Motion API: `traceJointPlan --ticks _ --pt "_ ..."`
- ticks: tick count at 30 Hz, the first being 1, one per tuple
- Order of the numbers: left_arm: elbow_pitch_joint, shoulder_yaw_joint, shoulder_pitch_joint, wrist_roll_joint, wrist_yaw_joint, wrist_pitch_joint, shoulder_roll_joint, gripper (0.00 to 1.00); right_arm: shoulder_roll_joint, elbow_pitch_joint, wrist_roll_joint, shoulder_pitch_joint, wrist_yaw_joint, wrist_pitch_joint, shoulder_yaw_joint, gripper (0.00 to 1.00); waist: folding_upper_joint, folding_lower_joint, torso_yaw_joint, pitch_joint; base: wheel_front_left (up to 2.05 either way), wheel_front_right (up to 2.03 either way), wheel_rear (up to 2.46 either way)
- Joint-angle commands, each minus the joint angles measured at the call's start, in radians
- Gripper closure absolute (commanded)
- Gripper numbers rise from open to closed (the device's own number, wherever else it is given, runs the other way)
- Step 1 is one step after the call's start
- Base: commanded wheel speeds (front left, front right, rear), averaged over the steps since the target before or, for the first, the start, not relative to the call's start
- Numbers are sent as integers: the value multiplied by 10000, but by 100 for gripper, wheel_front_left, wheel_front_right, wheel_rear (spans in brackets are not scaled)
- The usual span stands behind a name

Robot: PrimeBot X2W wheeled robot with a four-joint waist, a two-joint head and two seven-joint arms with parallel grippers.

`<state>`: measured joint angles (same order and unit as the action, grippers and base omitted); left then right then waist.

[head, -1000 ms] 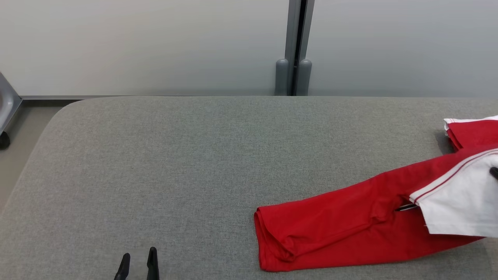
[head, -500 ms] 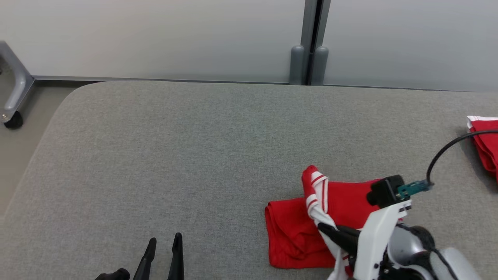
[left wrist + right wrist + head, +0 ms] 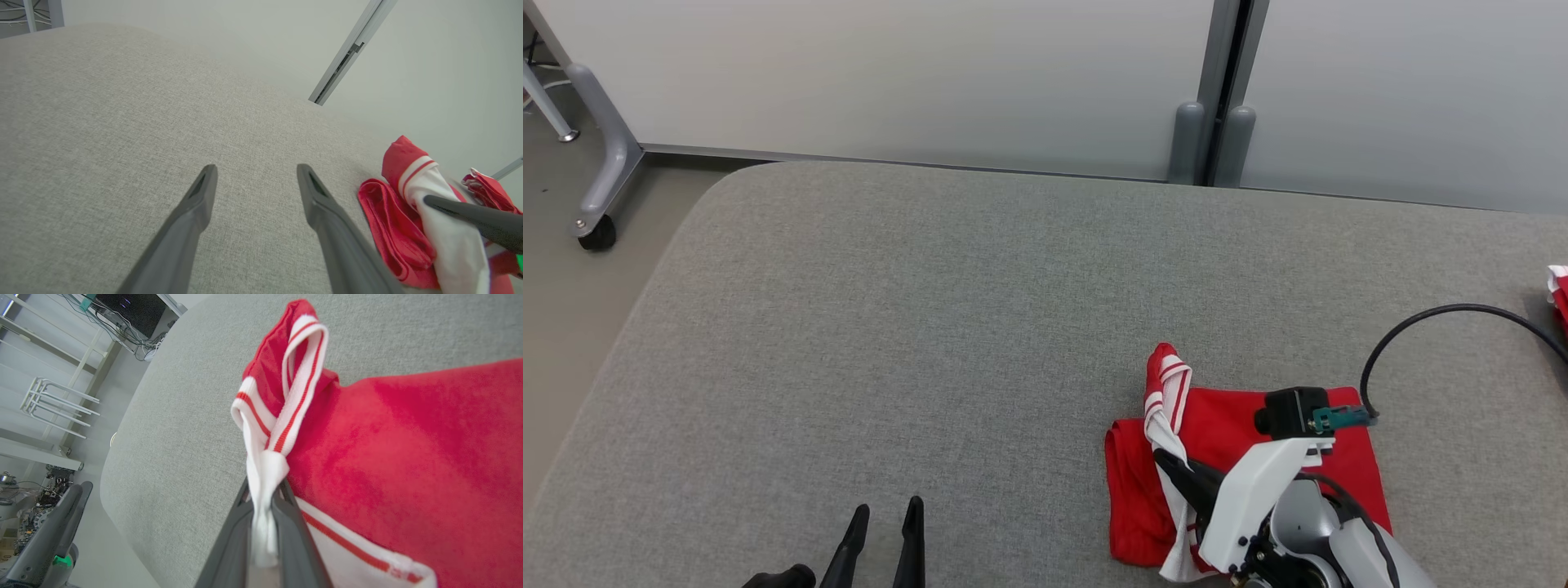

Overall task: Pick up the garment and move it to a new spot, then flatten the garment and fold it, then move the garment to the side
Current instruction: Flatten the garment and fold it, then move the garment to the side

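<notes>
R hand (image 3: 1165, 459) clamped on white striped trim of red garment (image 3: 1229, 425), near tabletop (image 3: 931, 327) front edge. L hand (image 3: 884, 516) open, empty.

Left pincer (image 3: 256, 167): fingers spread wide, nothing between them, low over the grey fabric bench (image 3: 102, 106). To its right lies the red-and-white garment (image 3: 392, 228), bunched, one striped fold standing up. Right pincer (image 3: 439, 204) juts in from the right edge, dark tip against the white cloth.
</notes>
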<state>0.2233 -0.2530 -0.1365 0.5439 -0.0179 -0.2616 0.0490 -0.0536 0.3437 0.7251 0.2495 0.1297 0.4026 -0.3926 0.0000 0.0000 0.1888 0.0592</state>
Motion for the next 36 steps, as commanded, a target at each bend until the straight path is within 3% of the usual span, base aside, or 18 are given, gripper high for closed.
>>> traceJointPlan --ticks 1,2,3,7,10,13,20,23,28,36 --pt "-1 3 33 -30 -22 -42 38 0 -7 103 88 175 19 -193 8 63 0 0 -18 -12 0 0 0" --pt "1 -5 16 -11 0 -42 38 0 -5 225 117 273 19 -401 -78 7 0 0 -56 -27 0 0 0" --pt "35 -19 -17 -18 12 -42 36 0 -2 335 168 367 19 -677 -184 0 0 0 -115 -35 0 0 0" --pt "38 118 -170 -149 79 -42 36 0 2 382 771 526 19 -1962 -728 0 0 0 -481 -174 0 0 0" --pt "-40 345 -290 -477 96 -42 42 0 -67 160 486 412 19 -3144 -913 0 0 0 -857 -364 0 0 0" --pt "-219 620 -507 -914 82 -41 37 0 -696 -90 -110 -80 17 -4358 -859 0 0 0 -1263 -644 0 0 0" --pt "-1028 1373 -766 -1547 97 -41 35 0 -2305 -234 -2138 -1605 19 -6414 463 0 0 0 -1709 -1031 0 0 0" --pt "-1230 1606 -853 -1872 164 -41 37 0 -2517 -331 -3098 -2216 19 -6643 1357 0 0 0 -1790 -1186 0 0 0" --pt "-1379 2037 -1036 -2430 184 -41 40 0 -2101 -1247 -4305 -3226 19 -6680 3066 0 0 0 -1856 -1359 0 0 0" --pt "-1167 2401 -1140 -2631 5 -41 35 0 -1480 -1672 -4903 -4286 19 -6686 3860 0 0 0 -1875 -1534 0 0 0"
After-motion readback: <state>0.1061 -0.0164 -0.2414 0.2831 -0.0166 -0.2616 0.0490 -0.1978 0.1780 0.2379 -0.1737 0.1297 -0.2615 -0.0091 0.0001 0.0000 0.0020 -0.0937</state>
